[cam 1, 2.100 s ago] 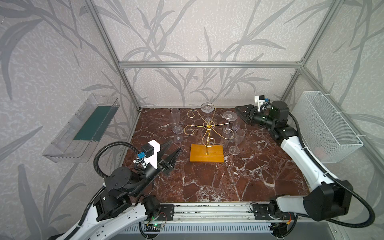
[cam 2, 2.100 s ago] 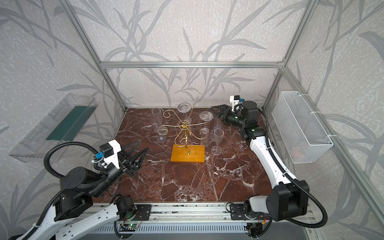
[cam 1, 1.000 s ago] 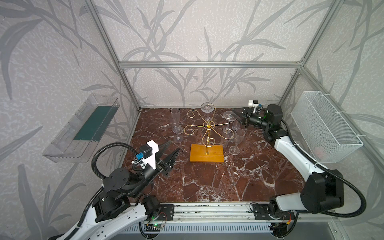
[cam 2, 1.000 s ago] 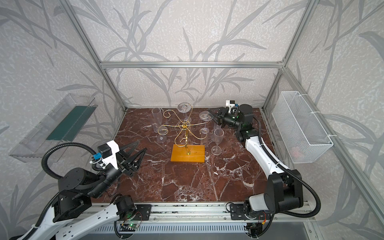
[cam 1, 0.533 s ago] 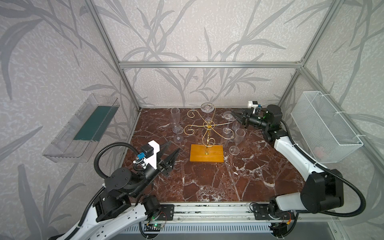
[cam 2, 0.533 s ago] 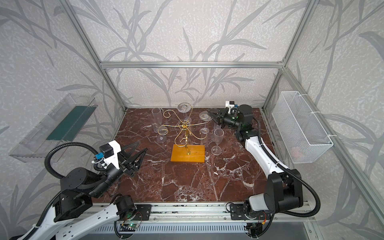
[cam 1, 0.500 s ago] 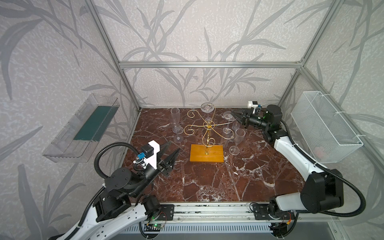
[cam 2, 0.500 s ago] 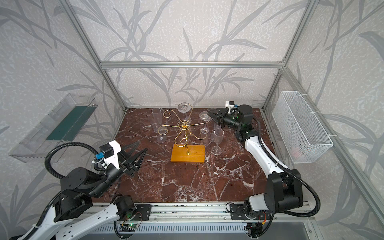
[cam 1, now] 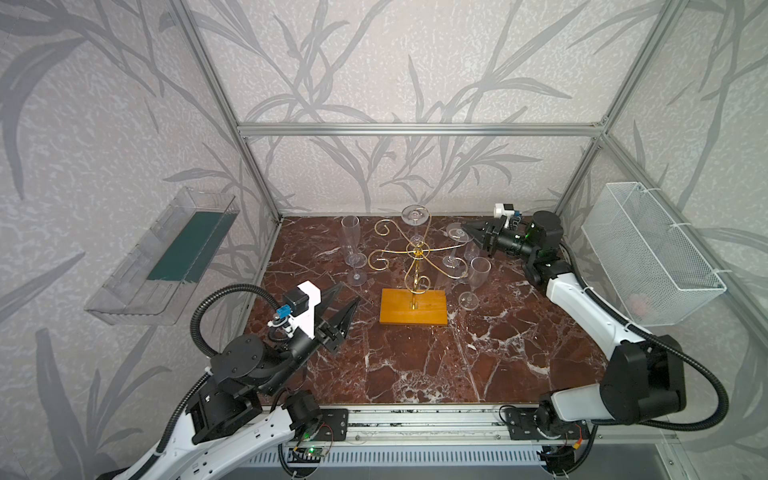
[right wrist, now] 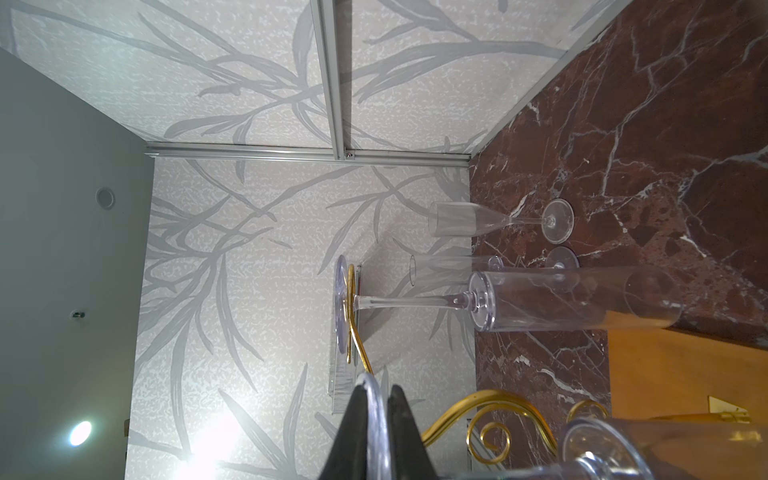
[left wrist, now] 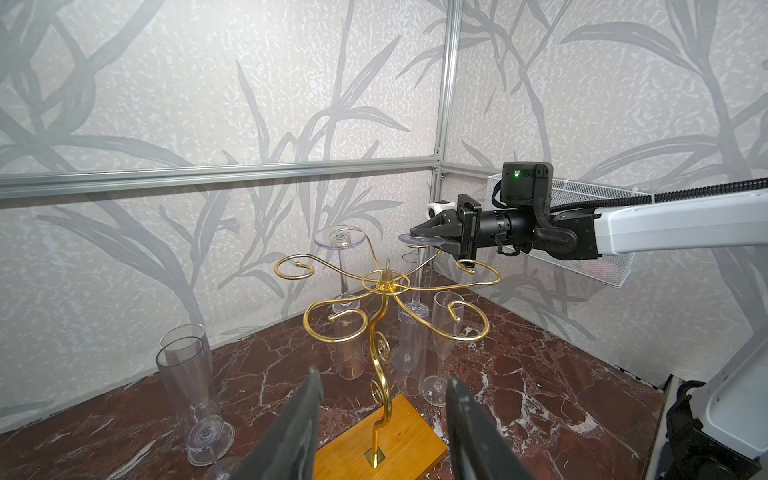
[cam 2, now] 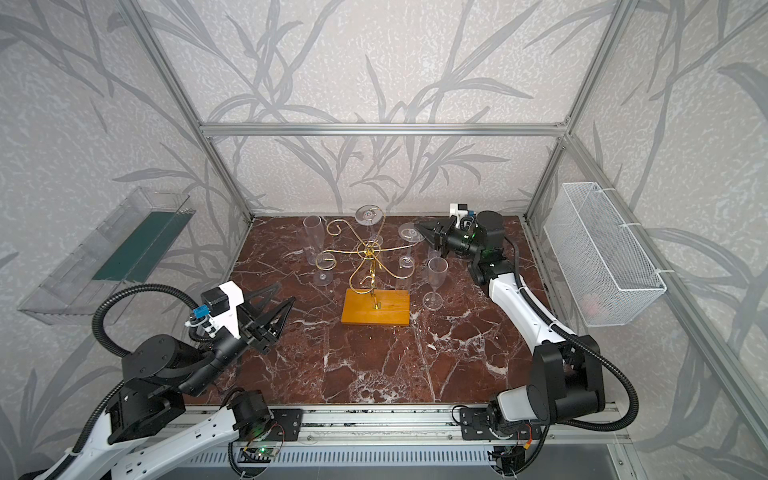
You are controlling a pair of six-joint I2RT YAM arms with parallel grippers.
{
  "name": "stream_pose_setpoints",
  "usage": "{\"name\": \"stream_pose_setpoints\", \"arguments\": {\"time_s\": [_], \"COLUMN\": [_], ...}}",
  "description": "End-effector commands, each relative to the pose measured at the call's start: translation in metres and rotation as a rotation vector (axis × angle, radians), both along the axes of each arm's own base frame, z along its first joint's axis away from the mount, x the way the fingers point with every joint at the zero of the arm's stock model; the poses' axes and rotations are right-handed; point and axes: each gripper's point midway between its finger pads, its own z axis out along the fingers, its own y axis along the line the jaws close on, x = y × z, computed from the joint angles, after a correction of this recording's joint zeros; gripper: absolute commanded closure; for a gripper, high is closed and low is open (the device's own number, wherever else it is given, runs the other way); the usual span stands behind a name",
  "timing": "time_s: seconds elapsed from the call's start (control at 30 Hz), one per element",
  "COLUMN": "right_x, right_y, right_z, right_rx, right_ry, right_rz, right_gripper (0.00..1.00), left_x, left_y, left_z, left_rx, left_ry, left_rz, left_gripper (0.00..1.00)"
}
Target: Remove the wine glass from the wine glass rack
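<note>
The gold wire wine glass rack (cam 1: 417, 251) (cam 2: 370, 249) (left wrist: 386, 280) stands on its orange wooden base (cam 1: 413, 306) mid-table. A clear wine glass (cam 1: 457, 230) (cam 2: 409, 232) (left wrist: 419, 239) hangs upside down from its back-right arm. My right gripper (cam 1: 467, 227) (cam 2: 419, 227) (left wrist: 415, 230) (right wrist: 379, 388) is shut on the rim of that glass's foot disc (right wrist: 376, 415), level with the rack's top. A second glass (cam 1: 415, 214) (right wrist: 340, 309) hangs from the rear arm. My left gripper (cam 1: 349, 293) (cam 2: 286, 292) (left wrist: 383, 374) hovers open, front-left of the base, holding nothing.
Clear flutes stand on the marble: one pair left of the rack (cam 1: 351, 237), one to its right (cam 1: 478, 272), below the right gripper. A white wire basket (cam 1: 652, 253) hangs on the right wall. A clear bin (cam 1: 166, 257) hangs on the left wall.
The right gripper moved in to the rack's back-right arm, and its fingers closed on the hanging glass's foot. The left arm has barely shifted.
</note>
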Motion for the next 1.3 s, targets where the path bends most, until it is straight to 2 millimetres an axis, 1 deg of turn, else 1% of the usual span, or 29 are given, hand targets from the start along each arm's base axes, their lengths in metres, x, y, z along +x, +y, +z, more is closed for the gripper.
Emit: {"name": "stream_pose_setpoints", "arguments": {"time_s": [0.0, 0.2, 0.3, 0.4, 0.63, 0.93, 1.27], "right_x": [-0.002, -0.002, -0.001, -0.001, -0.001, -0.008, -0.016], "right_y": [0.004, 0.004, 0.004, 0.005, 0.005, 0.003, -0.003], "right_z": [-0.006, -0.006, -0.004, -0.002, 0.013, 0.028, 0.036], "right_rx": [0.012, 0.02, 0.032, 0.051, 0.153, 0.161, 0.154], "right_ry": [0.006, 0.006, 0.007, 0.008, 0.003, -0.018, -0.026], "right_rz": [0.027, 0.027, 0.026, 0.029, 0.041, 0.033, 0.003], "right_gripper": [0.91, 0.96, 1.0, 1.0, 1.0, 1.0, 1.0], "left_x": [0.001, 0.002, 0.002, 0.001, 0.002, 0.002, 0.002], "left_y": [0.002, 0.003, 0.003, 0.003, 0.005, 0.005, 0.005], "left_z": [-0.002, -0.003, -0.003, -0.003, -0.002, -0.001, -0.002], "left_rx": [-0.007, -0.002, -0.003, -0.004, -0.003, -0.003, -0.001], "left_ry": [0.01, 0.014, 0.015, 0.013, 0.014, 0.012, 0.012], "left_rz": [0.012, 0.018, 0.017, 0.017, 0.024, 0.027, 0.024], "left_gripper": [0.5, 0.5, 0.5, 0.5, 0.5, 0.5, 0.5]}}
